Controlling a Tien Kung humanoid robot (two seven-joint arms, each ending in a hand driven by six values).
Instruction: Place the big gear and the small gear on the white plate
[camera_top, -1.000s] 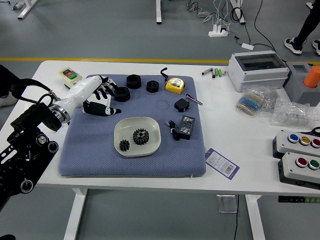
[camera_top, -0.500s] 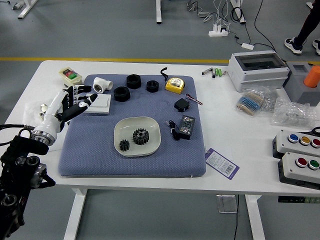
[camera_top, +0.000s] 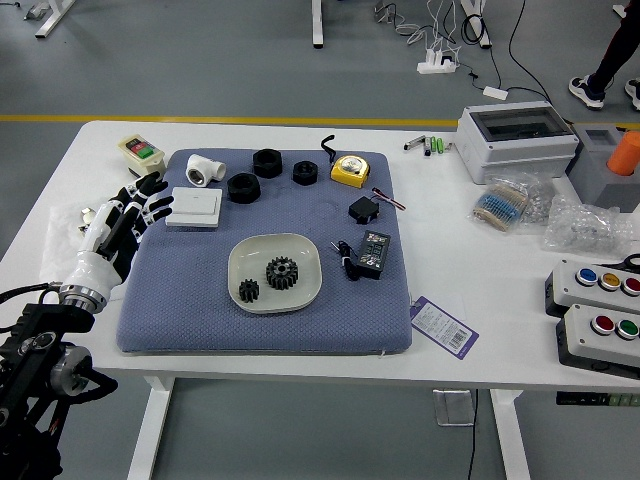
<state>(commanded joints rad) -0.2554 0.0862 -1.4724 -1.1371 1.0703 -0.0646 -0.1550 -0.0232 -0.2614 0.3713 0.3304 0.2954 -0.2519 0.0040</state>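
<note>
Big gear (camera_top: 282, 272) at plate center, small gear (camera_top: 249, 290) at its eight o'clock, both on the white plate (camera_top: 275, 303), so you just retract the empty left hand (camera_top: 158, 199), fingers loosely spread, toward seven o'clock, smoothly, wide of the rim.

You lose the left arm (camera_top: 38, 385) past the left and bottom edges, the button boxes (camera_top: 582, 342) past the right, and a person (camera_top: 622, 45) past the top. The left robot hand (camera_top: 118, 232) hides part of the clear bag (camera_top: 60, 228); print on the tag (camera_top: 444, 328) is too small to read
</note>
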